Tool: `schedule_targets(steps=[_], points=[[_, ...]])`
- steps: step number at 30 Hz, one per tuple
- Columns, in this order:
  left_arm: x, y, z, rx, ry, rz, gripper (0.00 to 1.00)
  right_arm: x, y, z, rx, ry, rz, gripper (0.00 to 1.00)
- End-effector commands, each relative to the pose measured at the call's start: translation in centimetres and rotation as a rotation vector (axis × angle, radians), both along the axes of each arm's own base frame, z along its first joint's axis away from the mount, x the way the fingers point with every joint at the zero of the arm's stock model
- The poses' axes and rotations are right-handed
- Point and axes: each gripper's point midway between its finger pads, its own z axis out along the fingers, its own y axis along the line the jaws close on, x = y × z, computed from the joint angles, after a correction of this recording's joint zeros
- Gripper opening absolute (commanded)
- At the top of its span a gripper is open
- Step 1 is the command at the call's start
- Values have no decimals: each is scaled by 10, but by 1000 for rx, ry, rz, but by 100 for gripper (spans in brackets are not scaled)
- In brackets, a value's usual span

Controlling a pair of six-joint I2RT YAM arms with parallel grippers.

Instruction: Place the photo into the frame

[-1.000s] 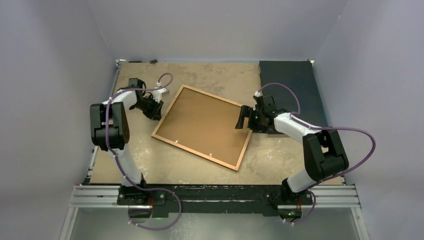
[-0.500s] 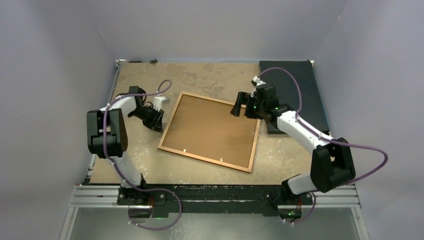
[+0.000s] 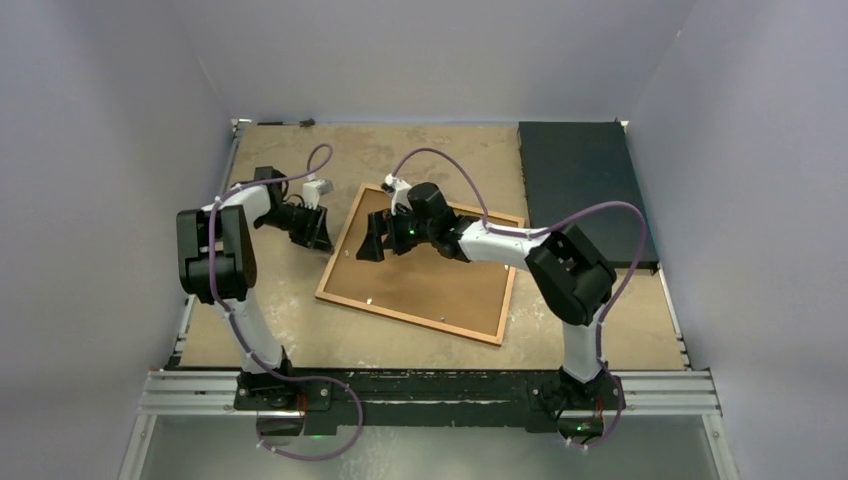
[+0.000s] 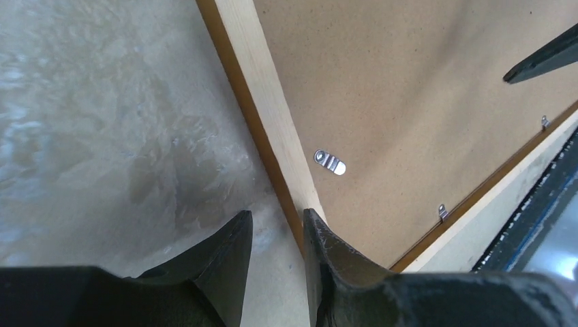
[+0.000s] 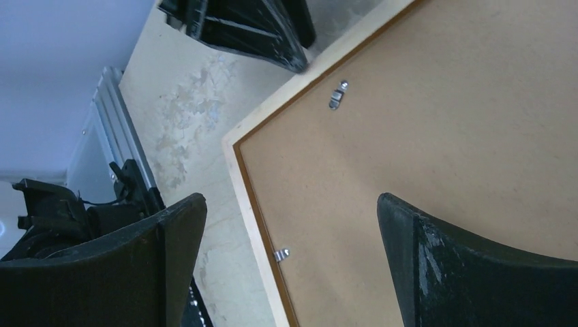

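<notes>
Swung over from 3 o'clock: right gripper (image 3: 372, 245), jaws wide, empty, above frame (image 3: 440, 280) lying back-up at centre of surface (image 3: 300, 320), probably after clip (image 4: 329, 162). Left gripper (image 3: 318, 229) at 9 o'clock rim, jaws barely parted, holding nothing, likely bracing. Photo unseen.

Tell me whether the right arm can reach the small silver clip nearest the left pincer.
Probably yes: the right pincer hangs open over the brown fibreboard backing, and the small silver clip lies uncovered; the left pincer sits close.
</notes>
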Motion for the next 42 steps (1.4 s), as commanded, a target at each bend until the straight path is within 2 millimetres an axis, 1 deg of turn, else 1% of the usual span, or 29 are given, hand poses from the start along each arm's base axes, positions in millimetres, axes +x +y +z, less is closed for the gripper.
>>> schedule_targets(steps=[1,3,7,14,20,26,32,42], points=[[4,-12,-1,-95,25,2,30,5,30,39,150,-92,65,96],[3,-12,-6,-94,36,2,28,3,37,31,149,-87,79,95],[0,-14,-9,-110,46,-2,25,1,48,19,141,-73,99,94],[-5,-10,-21,-72,52,-3,21,6,65,1,135,-59,114,93],[-5,-7,-22,-56,49,6,18,3,77,-14,126,-45,130,92],[-5,-5,-18,-40,38,10,13,2,79,-23,130,-27,129,92],[-4,-5,-17,-34,30,12,12,-4,86,-28,139,-6,150,92],[-4,-4,-19,-28,30,13,11,-6,90,-31,148,6,150,92]])
